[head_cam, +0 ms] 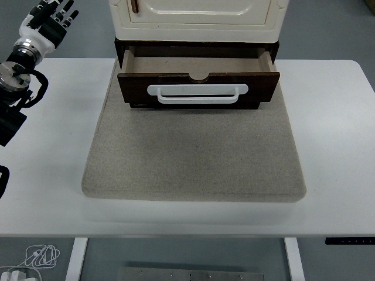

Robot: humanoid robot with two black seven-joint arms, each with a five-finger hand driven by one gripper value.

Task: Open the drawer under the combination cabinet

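The drawer point(198, 82) stands pulled out under the cabinet point(198, 17); the left robot hand point(50, 22) hovers apart, fingers seemingly spread, empty.

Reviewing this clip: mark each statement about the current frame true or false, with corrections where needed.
1. The drawer is pulled partly out from under the cabinet. True.
2. The left hand grips the drawer handle. False: it is up at the far left, apart from the white handle, fingers spread and empty.
3. The cabinet stands on a beige mat. True.
4. The right hand rests on the mat. False: no right hand is in view.
5. The handle is black. False: it is white.
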